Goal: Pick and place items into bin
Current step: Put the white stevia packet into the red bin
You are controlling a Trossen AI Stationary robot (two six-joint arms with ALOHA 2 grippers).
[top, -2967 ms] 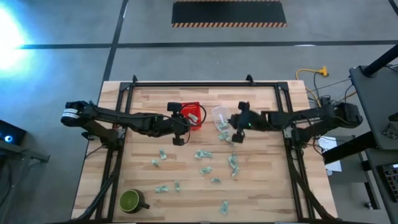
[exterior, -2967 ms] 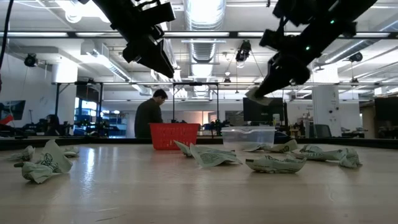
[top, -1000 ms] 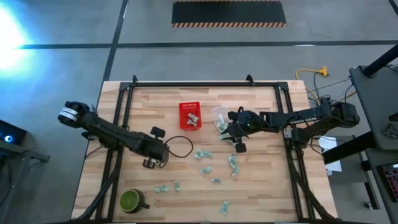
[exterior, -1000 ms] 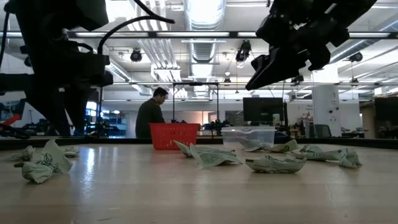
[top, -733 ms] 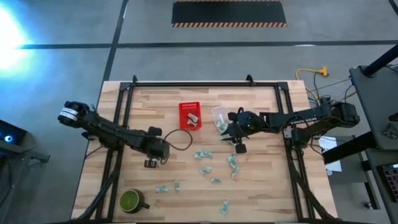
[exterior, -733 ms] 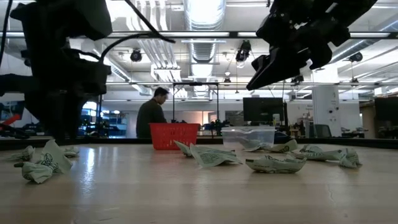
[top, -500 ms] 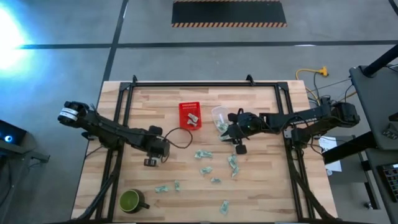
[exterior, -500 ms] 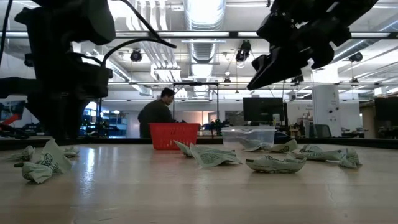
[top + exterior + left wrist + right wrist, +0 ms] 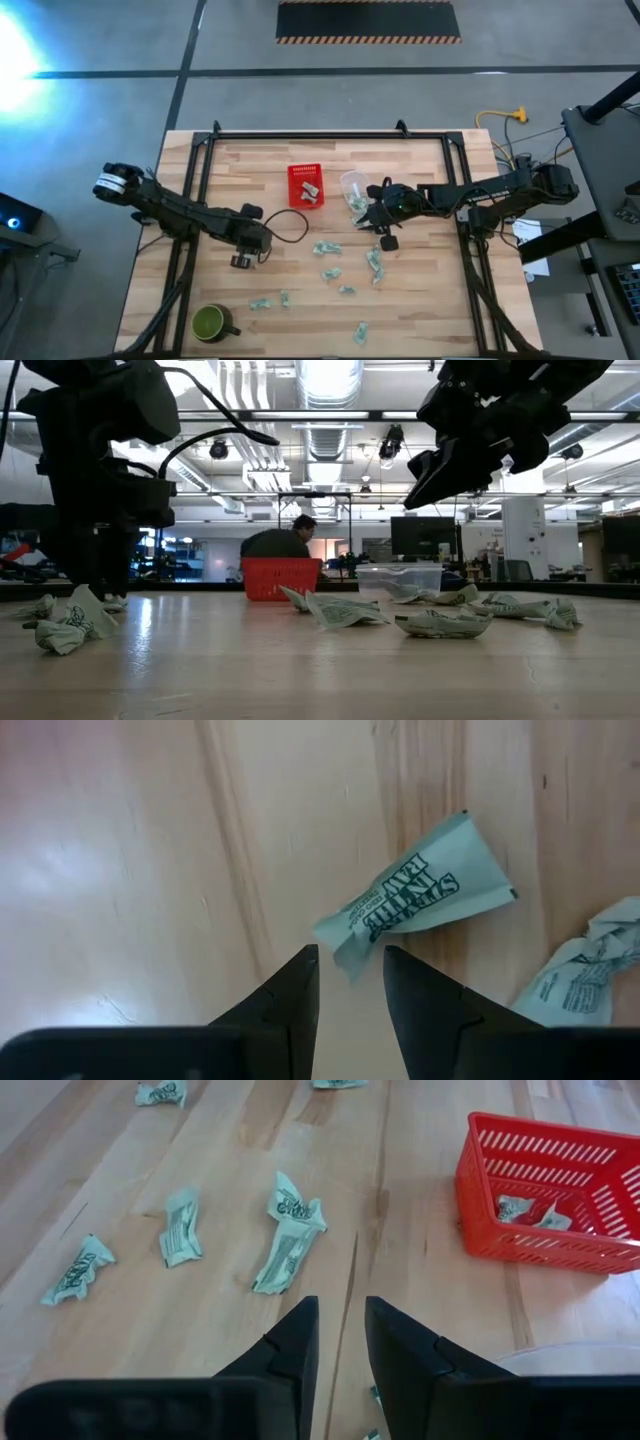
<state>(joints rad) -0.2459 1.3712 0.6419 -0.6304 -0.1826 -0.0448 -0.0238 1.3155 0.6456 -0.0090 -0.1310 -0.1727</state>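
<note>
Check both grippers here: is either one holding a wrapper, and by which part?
Neither holds anything. The left gripper is open above a crumpled pale green-and-white wrapper on the table, not touching it. The right gripper shows mostly bare wood between its fingers.

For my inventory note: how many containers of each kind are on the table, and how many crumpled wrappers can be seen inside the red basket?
Red plastic mesh basket: 1
Clear plastic tub: 1
Green mug: 1
Pale green-and-white crumpled wrappers seen inside the basket: 2
Total: 5
</note>
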